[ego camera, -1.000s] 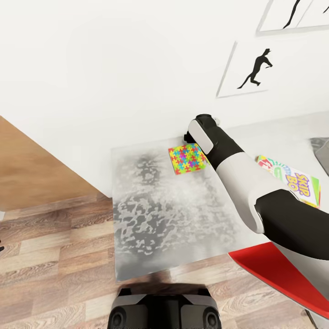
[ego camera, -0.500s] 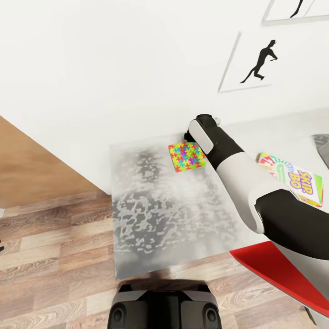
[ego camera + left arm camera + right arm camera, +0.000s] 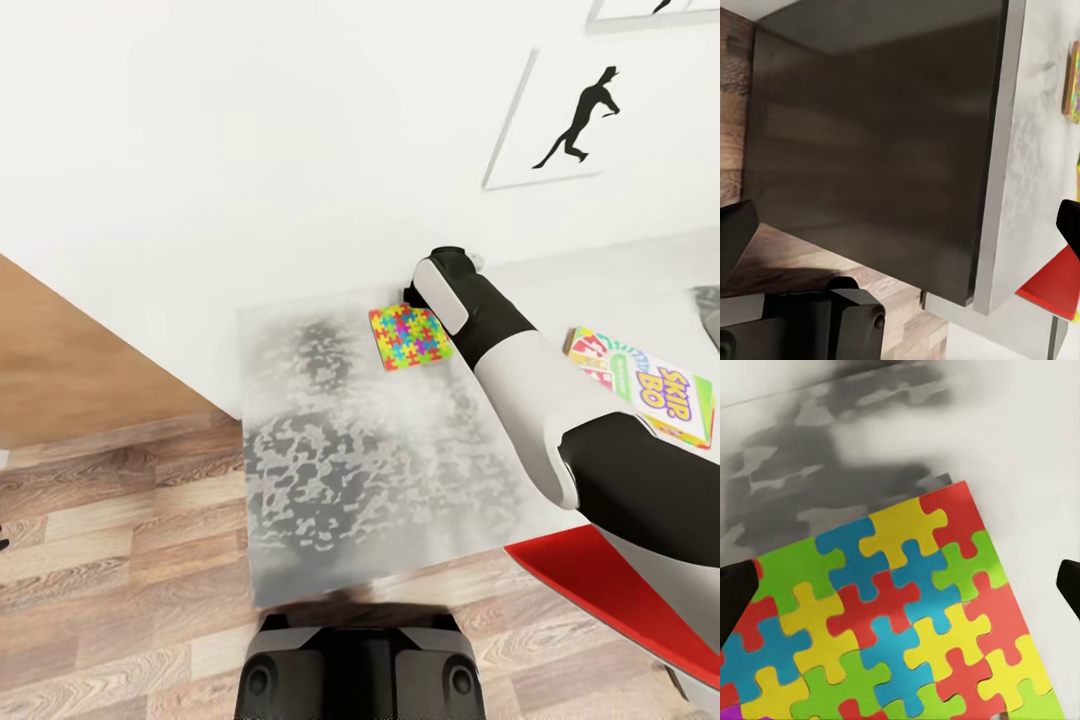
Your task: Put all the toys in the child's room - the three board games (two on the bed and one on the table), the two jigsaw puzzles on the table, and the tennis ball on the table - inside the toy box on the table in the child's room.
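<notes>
- At the far edge of the table's [image 3: 350,480] mottled grey section, a jigsaw [image 3: 412,337] is lying flat, close to the wall.
- The right arm [image 3: 520,390] is reaching across the table, its wrist sitting over the jigsaw's far right corner; in the head view the arm is hiding the fingers.
- In the right wrist view the jigsaw [image 3: 885,637] is lying directly below the camera, and the right gripper [image 3: 907,592] is showing two dark fingertips [image 3: 735,592] spread wide at the picture's opposite edges, gripping nothing.
- Whether the tips are touching the jigsaw cannot be told.
- On the white part of the table, the Skip-Bo box [image 3: 650,390] is lying flat, partly behind the right arm, well apart from the jigsaw.
- A picture [image 3: 565,120] of a black figure is hanging on the wall above the table.
- The left wrist view is looking at the table's dark side [image 3: 877,142] above the wood floor [image 3: 735,82]; the left gripper is open wide.
</notes>
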### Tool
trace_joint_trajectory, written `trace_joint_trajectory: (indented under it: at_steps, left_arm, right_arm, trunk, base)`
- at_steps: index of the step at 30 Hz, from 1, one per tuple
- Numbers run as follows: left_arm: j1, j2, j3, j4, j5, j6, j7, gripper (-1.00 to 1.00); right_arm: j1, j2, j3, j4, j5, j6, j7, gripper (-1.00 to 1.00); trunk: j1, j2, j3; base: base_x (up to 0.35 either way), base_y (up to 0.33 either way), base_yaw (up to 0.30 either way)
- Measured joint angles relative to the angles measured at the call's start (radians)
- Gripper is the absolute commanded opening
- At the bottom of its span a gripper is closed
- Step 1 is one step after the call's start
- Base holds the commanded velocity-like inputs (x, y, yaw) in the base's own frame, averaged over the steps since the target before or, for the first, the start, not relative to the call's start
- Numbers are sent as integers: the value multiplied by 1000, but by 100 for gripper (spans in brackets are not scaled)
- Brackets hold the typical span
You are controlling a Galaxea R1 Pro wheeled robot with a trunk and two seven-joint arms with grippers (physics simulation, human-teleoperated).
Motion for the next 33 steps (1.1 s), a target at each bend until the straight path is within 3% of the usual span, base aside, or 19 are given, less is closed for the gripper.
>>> trace_joint_trajectory:
  at_steps: [21,33]
  left_arm:
    - [0,0,0,0,0,0,0,100]
    - [0,0,0,0,0,0,0,100]
  right_arm:
    - [-45,-4,-1,-2,0,0,1,100]
    - [-74,-1,-2,1,-2,1,1,100]
  trunk:
    - [0,0,-34]
    - [0,0,-39]
  base:
    - [0,0,0]
    - [0,0,0]
